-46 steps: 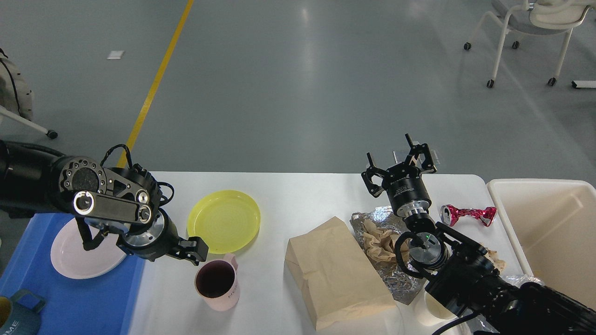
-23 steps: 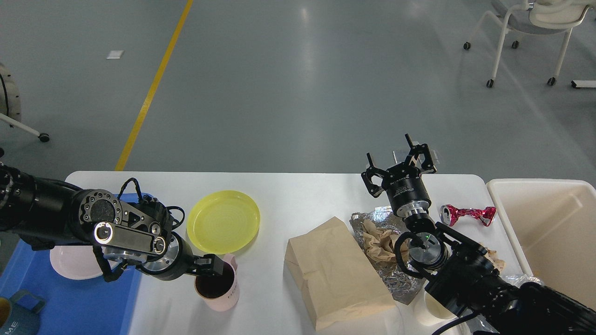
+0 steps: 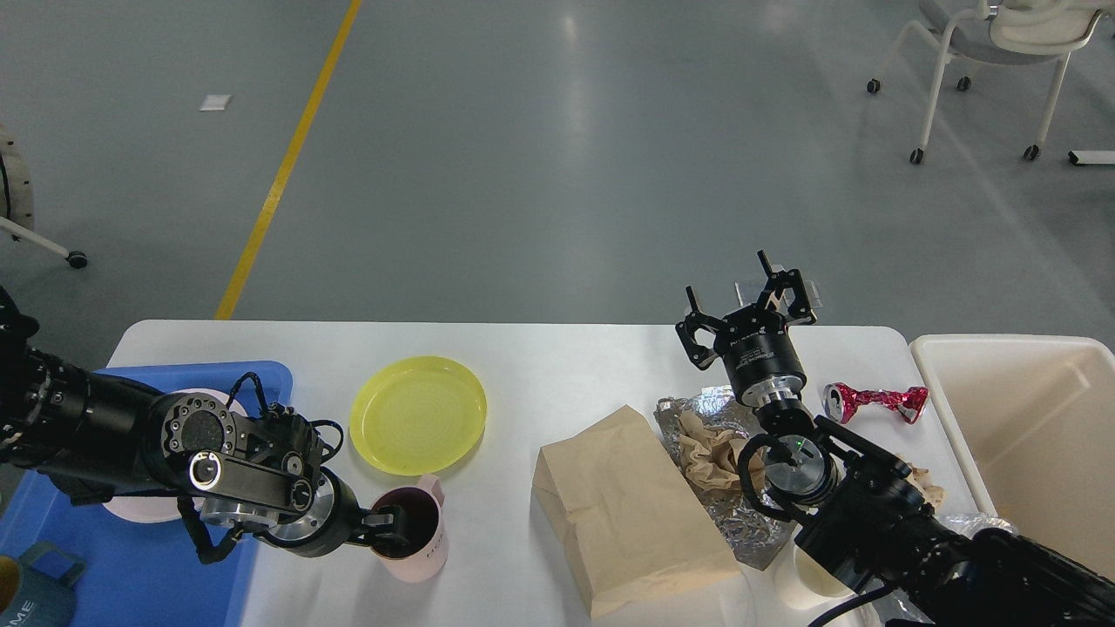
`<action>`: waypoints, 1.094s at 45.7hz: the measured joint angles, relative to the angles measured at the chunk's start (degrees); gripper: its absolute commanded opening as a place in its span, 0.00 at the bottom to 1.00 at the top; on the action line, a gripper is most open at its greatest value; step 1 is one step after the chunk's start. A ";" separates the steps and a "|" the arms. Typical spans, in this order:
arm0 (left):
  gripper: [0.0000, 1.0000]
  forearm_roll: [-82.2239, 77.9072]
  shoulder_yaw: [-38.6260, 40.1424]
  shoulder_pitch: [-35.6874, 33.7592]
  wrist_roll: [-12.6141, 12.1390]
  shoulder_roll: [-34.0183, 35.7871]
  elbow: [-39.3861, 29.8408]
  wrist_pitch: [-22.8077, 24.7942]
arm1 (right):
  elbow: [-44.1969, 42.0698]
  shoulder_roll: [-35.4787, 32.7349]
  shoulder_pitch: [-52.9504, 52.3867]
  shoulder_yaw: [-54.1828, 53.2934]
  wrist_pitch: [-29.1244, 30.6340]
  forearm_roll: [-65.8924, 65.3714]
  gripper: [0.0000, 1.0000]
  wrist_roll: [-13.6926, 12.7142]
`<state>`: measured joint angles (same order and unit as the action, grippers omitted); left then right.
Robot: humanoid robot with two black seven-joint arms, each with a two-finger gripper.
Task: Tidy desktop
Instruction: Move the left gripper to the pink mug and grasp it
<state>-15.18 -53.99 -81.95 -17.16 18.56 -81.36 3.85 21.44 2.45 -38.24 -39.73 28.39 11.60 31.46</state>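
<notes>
Left gripper (image 3: 389,529) having dropped from beside the yellow plate (image 3: 418,414), now reaching into the pink mug (image 3: 411,533) at the desktop (image 3: 557,366) near edge; finger spacing cannot be told. Likely gripping the rim: pinch firmly, lift straight, carry to the blue tray (image 3: 148,575). Right gripper (image 3: 747,305) hovering spread above the foil (image 3: 727,461) and paper bag (image 3: 631,509)
</notes>
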 measured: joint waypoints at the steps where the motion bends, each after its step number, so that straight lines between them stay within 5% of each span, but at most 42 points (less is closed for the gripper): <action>1: 0.57 -0.01 0.02 0.18 0.00 0.02 0.16 -0.39 | 0.00 0.00 0.00 0.00 0.00 0.00 1.00 0.00; 21: 0.00 0.08 0.81 1.35 0.16 0.23 0.51 -2.03 | 0.01 -0.03 0.01 0.00 0.00 0.00 1.00 0.00; 50: 0.00 0.58 1.15 -0.97 -0.34 1.52 0.05 -0.21 | -0.08 -0.03 0.01 0.00 0.00 0.02 1.00 0.00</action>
<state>-14.60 -52.84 -82.93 -17.50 20.08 -81.31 3.64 21.36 2.43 -38.23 -39.73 28.39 11.61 31.46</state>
